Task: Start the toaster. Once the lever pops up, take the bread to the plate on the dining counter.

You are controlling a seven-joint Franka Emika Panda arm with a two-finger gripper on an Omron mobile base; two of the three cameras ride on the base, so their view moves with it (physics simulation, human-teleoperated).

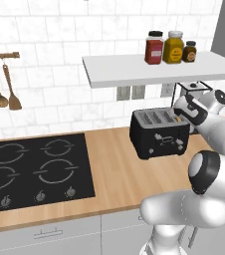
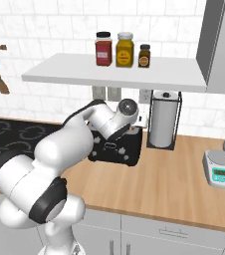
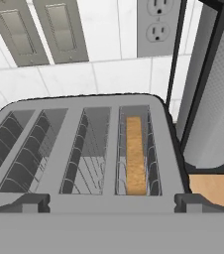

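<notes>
The black toaster [image 1: 159, 133] with a silver slotted top stands on the wood counter against the tiled wall. In the hand view I look down on the toaster [image 3: 84, 149] from just above. The bread [image 3: 135, 154] stands upright, sunk in the rightmost slot. My gripper [image 3: 116, 204] hovers over the toaster's near edge, open, with its fingertips [image 3: 34, 202] spread wide and nothing between them. From the left base, my hand sits at the toaster's right top corner. From the right base, my arm covers the toaster's top and left part. The plate and the dining counter are out of view.
A paper towel roll in a black wire holder [image 2: 164, 123] stands close to the right of the toaster. A kitchen scale [image 2: 220, 170] lies further right. A white shelf [image 1: 159, 67] with three jars hangs overhead. A black cooktop [image 1: 35, 169] lies to the left. Wall outlets [image 3: 156, 25] are behind the toaster.
</notes>
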